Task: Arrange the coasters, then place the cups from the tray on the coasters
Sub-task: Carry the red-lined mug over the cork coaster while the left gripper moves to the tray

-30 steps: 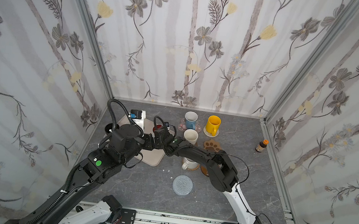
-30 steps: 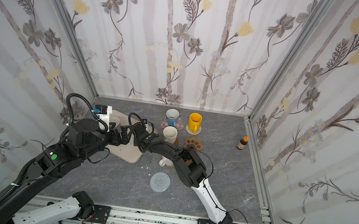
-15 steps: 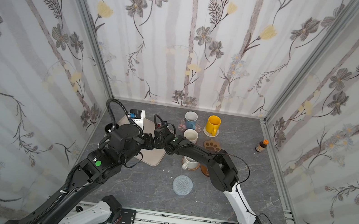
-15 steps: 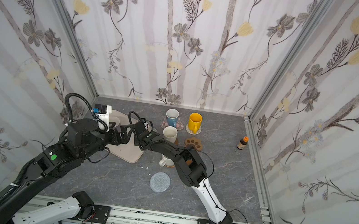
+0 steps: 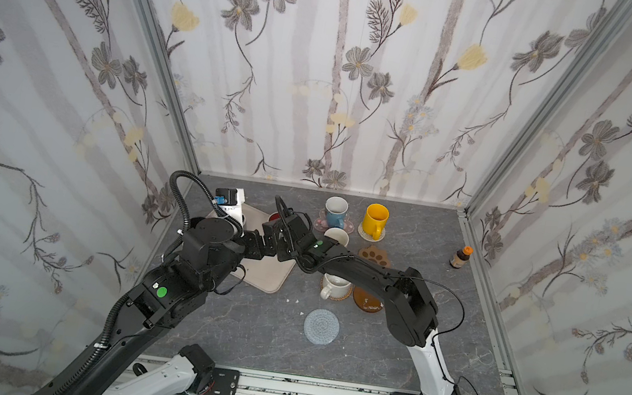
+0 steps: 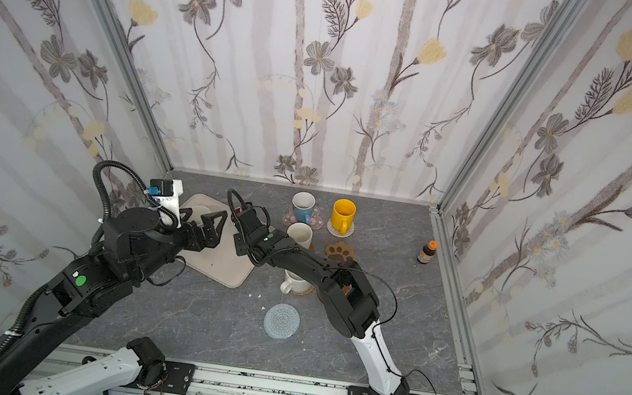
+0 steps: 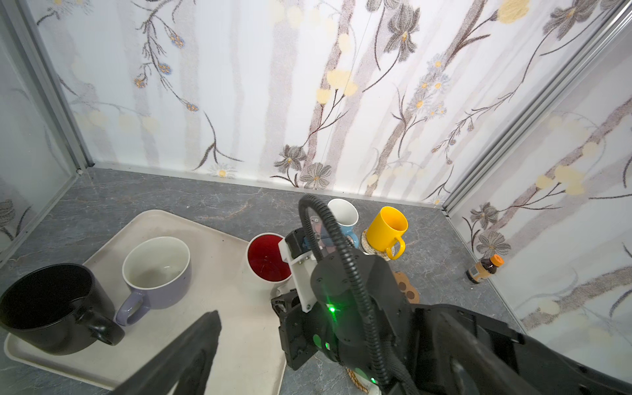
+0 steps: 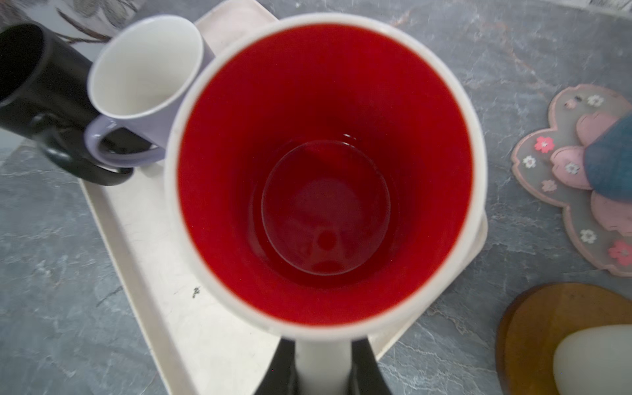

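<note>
Both top views look down from high in front, sharing everything. The wrist cameras share the red-lined mug (image 8: 325,178), closest just beyond the right gripper (image 8: 323,371).

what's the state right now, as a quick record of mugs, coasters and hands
on tray: black mug, lavender mug
on coasters: light blue mug, yellow mug, far white mug, near white mug
bare coasters: paw coaster, grey woven coaster, brown wooden disc
left hand: open, above tray
right hand: shut on red-inside mug's handle
</note>
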{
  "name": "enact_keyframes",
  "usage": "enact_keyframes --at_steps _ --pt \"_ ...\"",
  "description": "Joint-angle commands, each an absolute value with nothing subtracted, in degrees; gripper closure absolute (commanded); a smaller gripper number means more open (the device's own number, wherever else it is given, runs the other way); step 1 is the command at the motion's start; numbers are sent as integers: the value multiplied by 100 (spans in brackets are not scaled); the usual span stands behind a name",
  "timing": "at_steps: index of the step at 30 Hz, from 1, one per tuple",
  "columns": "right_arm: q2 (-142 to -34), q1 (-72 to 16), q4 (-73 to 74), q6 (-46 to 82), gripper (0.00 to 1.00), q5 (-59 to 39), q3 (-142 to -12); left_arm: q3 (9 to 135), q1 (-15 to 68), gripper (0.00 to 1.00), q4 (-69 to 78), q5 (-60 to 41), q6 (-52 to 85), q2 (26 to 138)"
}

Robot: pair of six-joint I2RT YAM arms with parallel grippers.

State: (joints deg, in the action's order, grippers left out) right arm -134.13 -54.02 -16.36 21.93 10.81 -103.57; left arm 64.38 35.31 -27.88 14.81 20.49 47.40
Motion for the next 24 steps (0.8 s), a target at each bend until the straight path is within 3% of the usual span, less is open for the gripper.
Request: enact_keyframes --at_steps 1,24 --pt "-12952 -5414 -874 1914 100 1085 -10034 6530 3509 0 -2760 1586 2064 4777" --pt "-9932 -5133 -766 1705 100 1443 -7345 6687 3933 0 -2596 1574 2399 6016"
